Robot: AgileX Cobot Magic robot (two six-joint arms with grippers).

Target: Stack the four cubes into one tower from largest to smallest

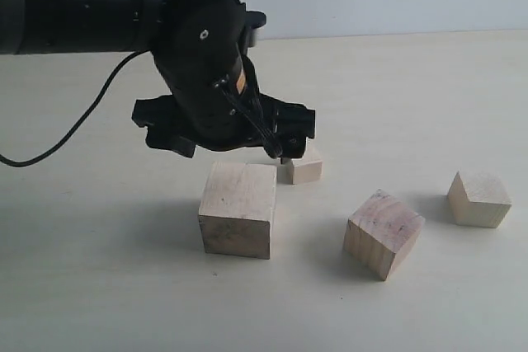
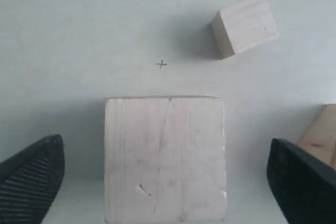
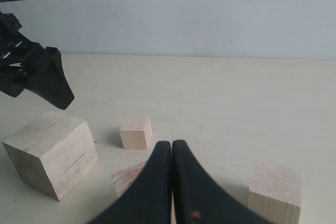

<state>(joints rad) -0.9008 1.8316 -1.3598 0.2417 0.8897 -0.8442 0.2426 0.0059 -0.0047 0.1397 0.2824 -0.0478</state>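
Hovering over the largest cube (image 1: 238, 209), the left gripper (image 1: 229, 139) holds nothing; nothing is stacked on the table (image 1: 99, 286).
Exterior: the smallest cube (image 1: 301, 170) lies just beyond its far right corner, with the second cube (image 1: 382, 233) and third cube (image 1: 478, 199) further right. Left wrist: jaws spread wide either side of the largest cube. Right wrist: the right gripper (image 3: 171, 146) is pressed closed and empty.

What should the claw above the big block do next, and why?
Probably lower the left claw straight down: it is open, its fingers sit either side of the largest cube, above it, and nothing is stacked yet.
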